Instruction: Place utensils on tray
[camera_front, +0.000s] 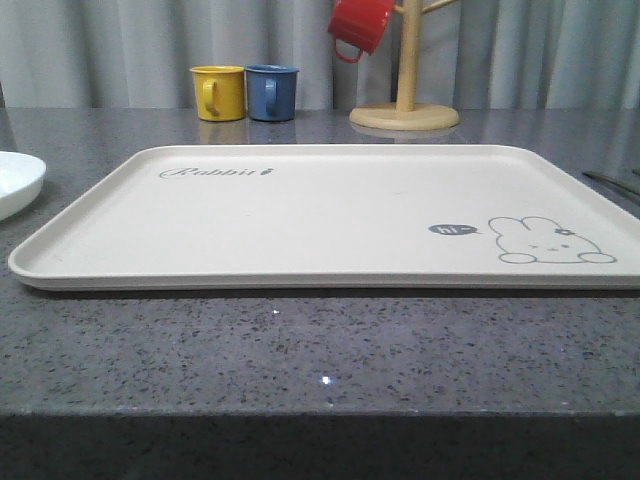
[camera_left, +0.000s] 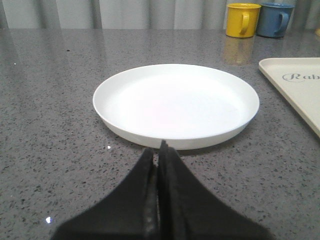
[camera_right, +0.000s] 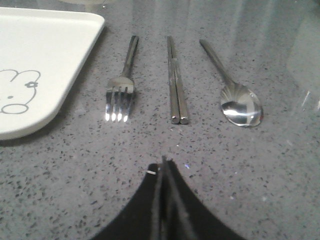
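The cream tray (camera_front: 330, 215) with its "Rabbit" script and bunny drawing lies flat in the middle of the table, nothing on it. Its corner also appears in the right wrist view (camera_right: 35, 60). Beside that corner three silver utensils lie side by side on the grey stone: a fork (camera_right: 121, 90), a pair of chopsticks (camera_right: 176, 85) and a spoon (camera_right: 235, 95). My right gripper (camera_right: 163, 162) is shut and empty, a short way from the chopsticks' ends. My left gripper (camera_left: 158, 150) is shut and empty at the rim of the white plate (camera_left: 176, 105).
A yellow mug (camera_front: 219, 92) and a blue mug (camera_front: 271, 92) stand at the back behind the tray. A wooden mug tree (camera_front: 405, 100) holds a red mug (camera_front: 360, 25) at the back right. The plate sits left of the tray.
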